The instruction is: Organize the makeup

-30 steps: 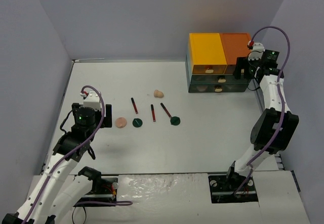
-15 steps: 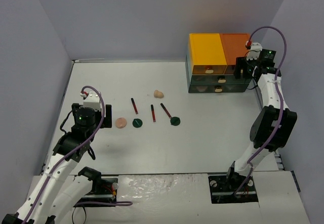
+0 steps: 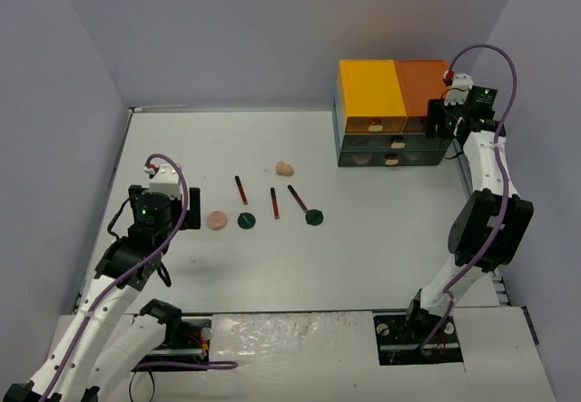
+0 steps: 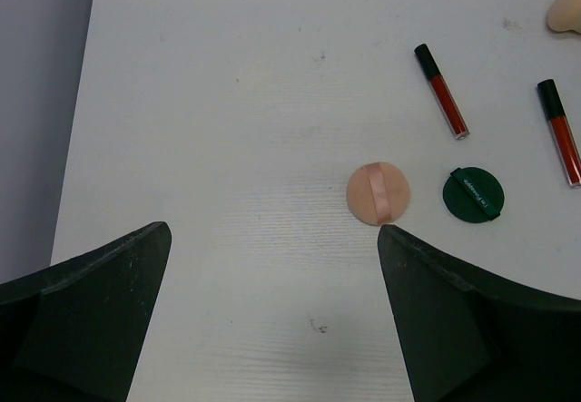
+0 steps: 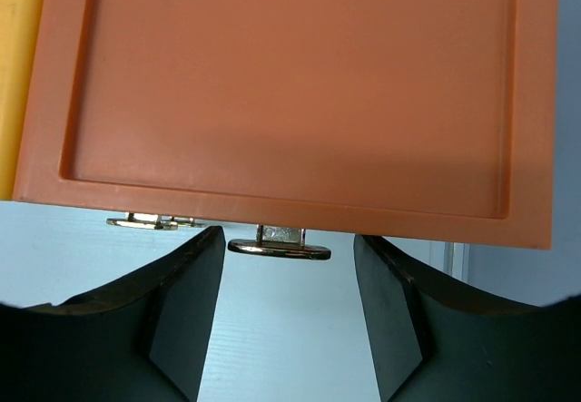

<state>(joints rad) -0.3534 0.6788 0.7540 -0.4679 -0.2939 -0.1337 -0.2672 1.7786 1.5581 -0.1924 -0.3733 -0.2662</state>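
the left arm was folded low at the near left of the worktop (image 3: 381,239). its left tool (image 4: 272,239) aimed forward over the bare surface, jaws spread wide with nothing between them. the right arm stood tall along the right edge, wrist bent down at the far corner. the right tool (image 5: 287,237) hung at the front of the drawer unit (image 3: 390,143), jaws partly apart on either side of a metal pull (image 5: 279,250), not closed on it.

the left wrist view showed a peach puff (image 4: 379,192) with a ribbon strap just beside a green disc (image 4: 473,194). a red stick (image 4: 441,91) and a second red stick (image 4: 559,131) lay beyond them, with a beige sponge (image 4: 567,10) at the frame's corner. only the top view took in a third stick (image 3: 297,197) and a second green disc (image 3: 313,216). the right wrist view alone showed the orange lid (image 5: 290,84) close up.

since a second before, the right wrist had shifted slightly further back toward the unit. the left arm and the makeup lay unchanged.
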